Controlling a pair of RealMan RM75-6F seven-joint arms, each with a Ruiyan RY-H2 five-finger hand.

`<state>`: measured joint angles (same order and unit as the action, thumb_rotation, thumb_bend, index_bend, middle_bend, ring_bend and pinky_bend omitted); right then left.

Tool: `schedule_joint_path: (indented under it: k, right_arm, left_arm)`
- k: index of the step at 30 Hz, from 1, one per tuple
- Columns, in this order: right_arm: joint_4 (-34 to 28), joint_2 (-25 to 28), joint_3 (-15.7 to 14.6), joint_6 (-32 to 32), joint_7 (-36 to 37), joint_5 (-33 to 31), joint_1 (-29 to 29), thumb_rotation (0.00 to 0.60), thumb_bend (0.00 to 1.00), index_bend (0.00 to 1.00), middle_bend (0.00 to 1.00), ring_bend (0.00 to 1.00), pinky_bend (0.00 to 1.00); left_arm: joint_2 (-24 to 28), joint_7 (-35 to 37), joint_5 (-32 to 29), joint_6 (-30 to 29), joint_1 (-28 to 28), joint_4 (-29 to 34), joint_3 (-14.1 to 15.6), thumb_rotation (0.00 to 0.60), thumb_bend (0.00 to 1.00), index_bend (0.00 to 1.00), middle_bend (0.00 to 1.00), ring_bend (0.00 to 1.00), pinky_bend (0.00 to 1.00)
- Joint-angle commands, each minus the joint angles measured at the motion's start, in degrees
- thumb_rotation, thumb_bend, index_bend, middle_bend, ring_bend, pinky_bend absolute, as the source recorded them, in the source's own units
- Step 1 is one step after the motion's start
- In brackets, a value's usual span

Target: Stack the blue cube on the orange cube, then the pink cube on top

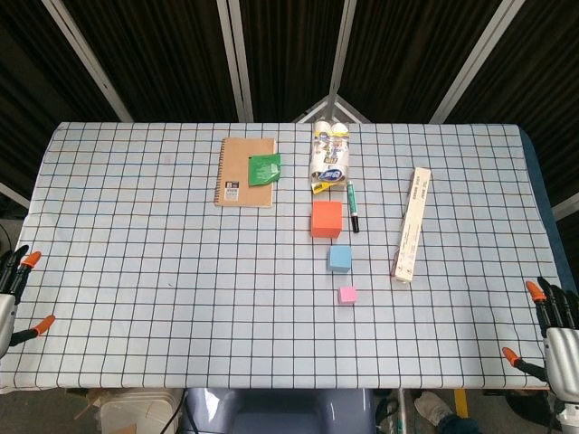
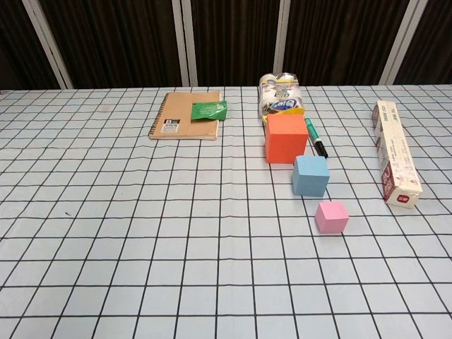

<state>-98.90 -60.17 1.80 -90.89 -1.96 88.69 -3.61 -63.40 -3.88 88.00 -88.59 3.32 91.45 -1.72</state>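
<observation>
Nothing has been stacked yet. The left hand (image 1: 13, 294) is seen at the table's left edge, fingers spread, holding nothing. The orange cube (image 2: 286, 138), blue cube (image 2: 311, 176) and pink cube (image 2: 331, 217) lie separately mid-table. The right hand (image 1: 553, 330) is starting to move, likewise unclenched, at the right edge.

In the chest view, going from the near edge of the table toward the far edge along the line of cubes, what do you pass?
pink cube → blue cube → orange cube → pack of rolls
</observation>
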Motion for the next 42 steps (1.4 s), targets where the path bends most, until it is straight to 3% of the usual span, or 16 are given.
schedule_joint_path:
  k: [1,4,10,15,23,29,37,42]
  right_arm:
    - [0.32,-0.6,0.29,-0.5,0.62,1.25,0.47,0.6,0.13,0.12,0.0,0.01,0.0]
    - [2.18,-2.44,0.59,-0.5,3.92,4.31,2.07,0.6,0.12,0.14,0.0,0.01,0.0]
    - [-1.22,-0.77,2.53,10.01,7.18,3.24,9.52,0.6,0.13,0.15,0.0,0.01,0.0]
    - [-6.64,-0.36,6.27,22.48,5.07,-3.76,17.68,0.6,0.13,0.15,0.0,0.01,0.0]
    - [-4.54,-4.17,10.3,34.68,-1.33,-15.35,27.21,0.6,0.15,0.17,0.0,0.01,0.0]
    - [-2.1,-7.16,11.19,37.96,-3.92,-21.62,30.91,0.6,0.15,0.17,0.0,0.01,0.0]
    - [-0.18,-12.05,11.52,39.03,-6.02,-24.93,34.33,0.6,0.16,0.2,0.0,0.01,0.0]
    - [0.55,-14.83,11.44,38.58,-11.08,-29.54,36.68,0.6,0.17,0.21,0.0,0.01,0.0]
  left_arm:
    - [-0.01,-0.09,-0.7,0.79,0.24,0.06,-0.15,0.6,0.11,0.05,0.0,0.0,0.0]
    - [0.15,0.05,-0.9,0.8,0.22,0.12,-0.26,0.6,0.11,0.05,0.0,0.0,0.0]
    - [0.08,0.01,-1.58,0.8,0.1,0.19,-0.51,0.6,0.11,0.05,0.0,0.0,0.0]
    - [-0.19,-1.1,-1.42,1.37,0.43,0.4,-0.41,0.6,0.11,0.05,0.0,0.0,0.0]
    - [0.33,0.38,-2.41,1.06,0.14,0.1,-0.93,0.6,0.11,0.05,0.0,0.0,0.0]
    - [0.34,0.65,-3.55,1.73,0.35,-0.15,-1.4,0.6,0.11,0.05,0.0,0.0,0.0]
    - [0.03,-0.68,-3.91,2.4,0.65,0.08,-1.4,0.6,0.11,0.05,0.0,0.0,0.0]
    - [0.0,-0.64,-4.65,2.77,0.78,0.03,-1.7,0.6,0.11,0.05,0.0,0.0,0.0]
